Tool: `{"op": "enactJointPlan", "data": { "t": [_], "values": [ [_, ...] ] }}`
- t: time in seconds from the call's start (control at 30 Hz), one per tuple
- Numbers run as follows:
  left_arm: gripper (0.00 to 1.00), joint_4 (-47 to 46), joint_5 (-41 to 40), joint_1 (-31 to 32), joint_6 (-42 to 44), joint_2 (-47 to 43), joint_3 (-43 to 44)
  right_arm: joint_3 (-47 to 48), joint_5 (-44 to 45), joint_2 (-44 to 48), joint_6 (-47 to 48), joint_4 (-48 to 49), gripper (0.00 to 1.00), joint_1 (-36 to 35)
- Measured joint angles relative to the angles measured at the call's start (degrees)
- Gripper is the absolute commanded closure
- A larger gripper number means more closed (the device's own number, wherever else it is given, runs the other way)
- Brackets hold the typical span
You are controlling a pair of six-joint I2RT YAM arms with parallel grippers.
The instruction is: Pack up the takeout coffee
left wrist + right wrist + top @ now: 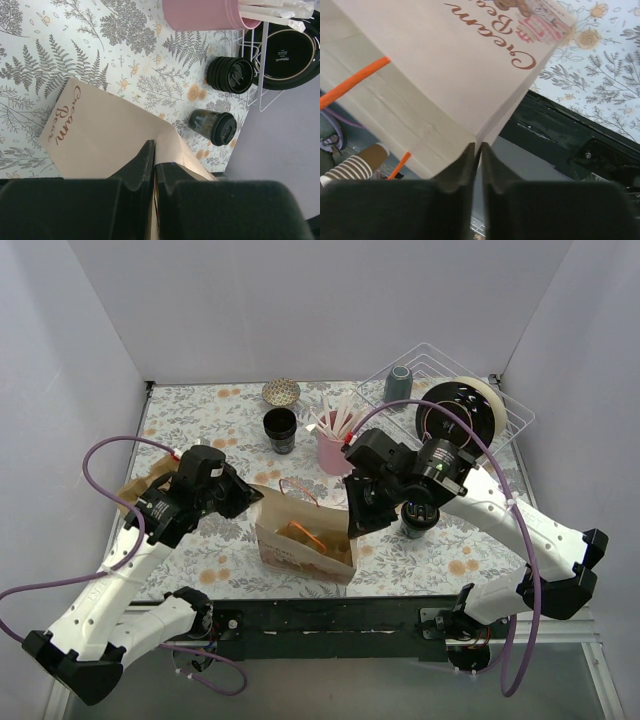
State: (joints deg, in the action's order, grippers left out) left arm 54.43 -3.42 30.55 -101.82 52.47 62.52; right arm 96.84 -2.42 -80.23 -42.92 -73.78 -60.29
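Presently, left gripper and right gripper each clamp the bag rim, at 9 and 3 o'clock; coffee stands at the bag's 3 o'clock. Pull apart evenly, avoiding tears.

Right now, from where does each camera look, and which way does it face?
Top external: above and behind the bases, facing down on the table; left arm and right arm show.
Left wrist: on the left arm, facing along the left pincer, shut on the paper bag; takeout coffee beyond.
Right wrist: on the right arm, facing along the right pincer, shut on the bag's rim.
Shared: all three show the bag.
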Motion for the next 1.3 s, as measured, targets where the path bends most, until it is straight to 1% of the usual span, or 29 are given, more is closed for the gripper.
{"op": "enactJointPlan", "data": {
  "t": [0.03,0.07,0.13,0.17,0.23,0.3,0.37,0.43,0.5,0.63,0.7,0.77,0.8,0.9,0.97,1.03,1.13,1.3],
  "values": [
    [0.93,0.0,0.17,0.0,0.02,0.04,0.24,-0.44,0.57,0.0,-0.31,-0.15,0.99,-0.17],
    [0.83,-0.07,0.42,0.0,0.2,0.04,0.48,-0.83,1.31,0.0,-0.39,-0.26,0.99,-0.24],
    [0.82,-1.14,1.62,-0.02,0.61,-0.02,0.57,-0.7,4.04,-0.02,-0.24,-0.39,0.99,-0.26],
    [0.82,-2.29,2.58,-0.02,1.46,-0.13,0.52,-0.44,5.44,-0.09,0.42,-0.48,0.99,-0.26],
    [0.93,-6.49,5.09,-0.02,3.39,-0.63,0.04,1.38,9.57,-0.66,3.08,-0.94,0.99,-0.17],
    [1.0,-10.56,7.45,-0.02,5.6,-1.4,-0.61,7.26,14.53,-3.06,7.72,-1.79,0.99,0.17],
    [1.0,-14.32,10.08,-0.07,7.39,-1.86,-1.46,14.45,19.69,-6.03,11.67,-1.6,0.99,0.85],
    [1.0,-17.18,12.83,-0.07,7.69,-2.69,-4.04,15.52,23.15,-6.19,14.78,1.03,0.99,1.64],
    [1.0,-17.84,15.13,-0.04,7.8,-3.21,-6.75,12.02,23.96,-4.66,17.35,2.29,0.99,3.34],
    [1.0,-17.94,16.33,-0.04,9.31,-3.41,-7.74,9.46,26.05,-4.63,19.89,2.73,0.99,4.22],
    [1.0,-19.65,17.66,-0.04,10.69,-4.11,-8.63,6.19,27.26,-2.91,22.05,6.62,0.99,4.22],
    [1.0,-20.74,18.53,-0.04,12.35,-4.52,-9.57,0.66,27.41,0.57,24.94,11.93,0.99,4.22],
    [1.0,-20.98,18.82,-0.04,13.64,-4.57,-9.7,-3.69,27.43,3.23,26.73,15.89,0.99,4.22],
    [1.0,-23.3,18.18,0.02,18.4,-5.4,-9.9,-19.34,25.0,14.53,32.22,26.53,0.99,4.11],
    [1.0,-25.46,16.9,0.09,21.22,-7.61,-11.54,-28.57,22.99,22.1,35.12,32.59,0.99,3.98],
    [1.0,-26.97,15.76,0.22,23.47,-10.23,-13.51,-33.18,21.84,26.14,36.98,37.05,0.99,3.93],
    [1.0,-28.5,15.15,0.26,25.22,-11.43,-14.03,-34.73,21.29,26.82,40.35,42.45,0.99,4.0],
    [1.0,-31.15,14.58,0.17,31.04,-7.78,-11.17,-32.44,21.64,20.02,46.73,48.24,0.99,4.44]
  ]
}}
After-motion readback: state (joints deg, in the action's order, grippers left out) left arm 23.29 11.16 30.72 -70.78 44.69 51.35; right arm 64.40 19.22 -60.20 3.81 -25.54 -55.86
